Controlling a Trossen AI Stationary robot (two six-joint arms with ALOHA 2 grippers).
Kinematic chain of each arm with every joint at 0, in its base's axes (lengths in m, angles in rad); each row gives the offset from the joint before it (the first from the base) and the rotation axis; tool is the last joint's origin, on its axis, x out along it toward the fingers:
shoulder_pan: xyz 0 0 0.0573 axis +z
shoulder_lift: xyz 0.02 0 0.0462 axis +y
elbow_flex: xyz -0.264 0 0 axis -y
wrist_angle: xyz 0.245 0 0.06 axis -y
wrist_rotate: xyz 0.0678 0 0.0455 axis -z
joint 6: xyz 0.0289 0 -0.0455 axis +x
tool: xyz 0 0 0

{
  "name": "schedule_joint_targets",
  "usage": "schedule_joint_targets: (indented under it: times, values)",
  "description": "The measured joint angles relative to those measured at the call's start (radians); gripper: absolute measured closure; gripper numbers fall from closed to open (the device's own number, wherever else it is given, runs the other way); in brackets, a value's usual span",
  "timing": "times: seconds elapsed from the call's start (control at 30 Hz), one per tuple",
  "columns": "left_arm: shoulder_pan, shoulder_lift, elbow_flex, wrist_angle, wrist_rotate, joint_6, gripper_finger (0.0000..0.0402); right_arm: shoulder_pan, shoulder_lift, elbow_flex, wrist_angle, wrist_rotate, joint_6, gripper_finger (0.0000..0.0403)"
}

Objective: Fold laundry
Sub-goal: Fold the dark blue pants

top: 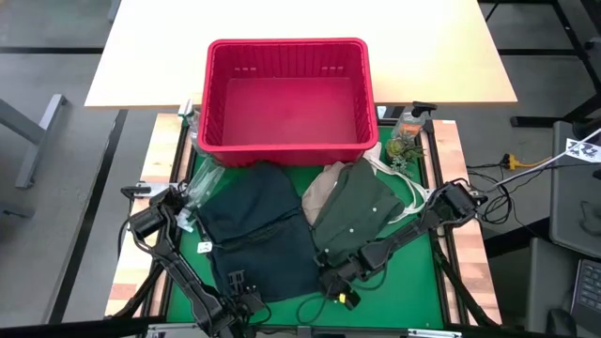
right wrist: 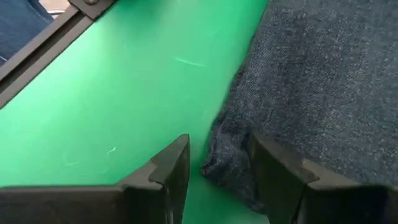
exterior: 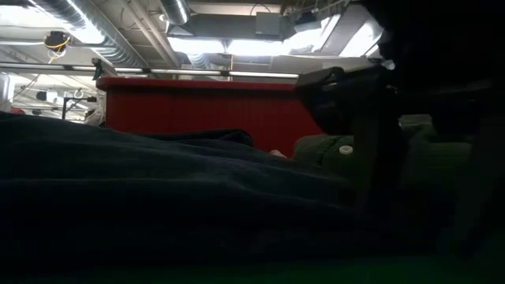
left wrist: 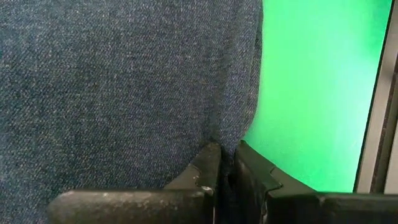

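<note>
Denim fills the foreground: the dark blue jeans (left wrist: 124, 87) lie spread flat on the green mat (top: 413, 282) of the tabletop, and both of my arms reach down to their near edge. My left claw (left wrist: 225, 171) is clenched on that edge, its two dark fingers (left wrist: 205, 168) pressed nearly together with a thin fold of the denim pinched between them. My right claw (right wrist: 217, 168) sits at the jeans' other near corner with its fingers spread; a bunched tip of the fabric lies in the gap between them, and I think the pads are not yet pressing on it, though the angle makes that hard to judge.

From above, the jeans (top: 258, 239) cover the left half of the mat. Just beside them to the right lies the olive-green buttoned shirt (top: 357, 211), crumpled, with a tan top (top: 324, 188) partly tucked under its far side. Beyond both stands the red basket (top: 286, 94), its near wall touching the far edge of the clothes. A clear bottle (top: 408, 127) stands at the basket's right corner. From table height the denim rises as a dark mound, with the olive shirt (exterior: 323, 150) and the basket (exterior: 197, 110) behind it.
</note>
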Motion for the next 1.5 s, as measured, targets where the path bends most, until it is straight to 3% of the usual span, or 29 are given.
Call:
schedule_joint_targets:
  times: [0.2, 0.47, 0.67, 0.87, 1.1, 1.37, 1.5]
  values:
    - [0.0, 0.0, 0.0, 0.002, -0.001, 0.0, 0.0373, 0.0, 0.015, 0.001, 0.008, -0.039, 0.014, 0.0254]
    - [0.0, 0.0, 0.0, 0.005, 0.0, 0.0, 0.0379, -0.002, 0.017, 0.0, 0.009, -0.039, 0.02, 0.0388]
    - [0.002, -0.002, 0.043, -0.034, 0.049, -0.027, 0.0384, 0.008, -0.016, -0.003, -0.005, -0.017, 0.098, 0.0364]
    - [-0.002, -0.001, 0.153, -0.091, 0.092, -0.03, 0.0385, 0.011, -0.071, 0.046, -0.071, -0.012, 0.123, 0.0394]
    - [-0.014, -0.002, 0.286, -0.126, 0.14, -0.03, 0.0386, 0.073, -0.115, 0.149, -0.228, 0.009, 0.139, 0.0384]
    - [-0.036, -0.003, 0.379, -0.084, 0.137, -0.028, 0.0387, 0.154, -0.119, 0.334, -0.496, 0.249, 0.106, 0.0386]
    - [-0.037, -0.004, 0.424, -0.095, 0.146, -0.024, 0.0387, 0.161, -0.119, 0.424, -0.562, 0.292, 0.044, 0.0386]
